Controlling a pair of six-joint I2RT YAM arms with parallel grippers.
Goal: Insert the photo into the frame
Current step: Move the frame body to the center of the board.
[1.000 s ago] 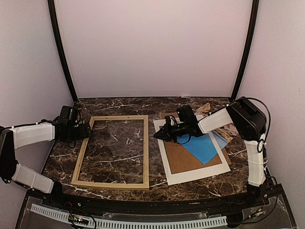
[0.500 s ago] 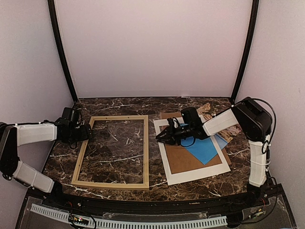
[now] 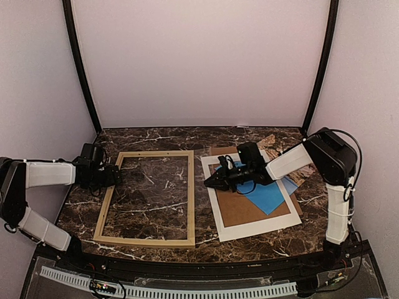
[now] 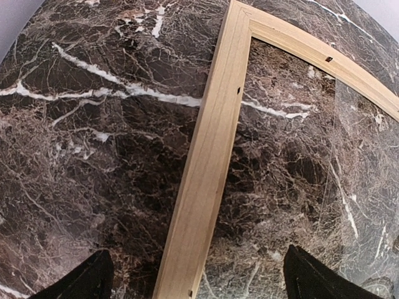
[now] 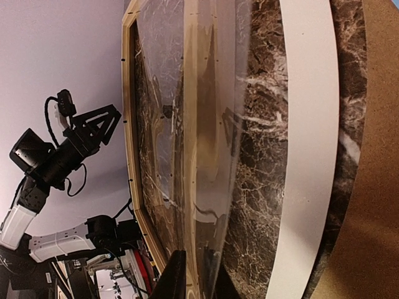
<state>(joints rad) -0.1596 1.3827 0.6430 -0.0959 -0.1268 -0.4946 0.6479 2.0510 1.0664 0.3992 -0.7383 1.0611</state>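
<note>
The light wood frame lies flat on the left of the table. My left gripper stands open over the frame's left rail, one fingertip on each side of it. A clear sheet reaches across the frame's right rail. My right gripper is at the white mat's left edge, and its narrow jaws are shut on that sheet's near edge. The photo peeks out at the back right, mostly hidden under the right arm.
A white mat lies right of the frame, with a brown backing board and a blue sheet under it. In the right wrist view the mat and board lie to the right. Walls enclose the table.
My right gripper has shifted slightly to the right and toward the near edge. The left gripper has stayed open at the frame's left rail.
</note>
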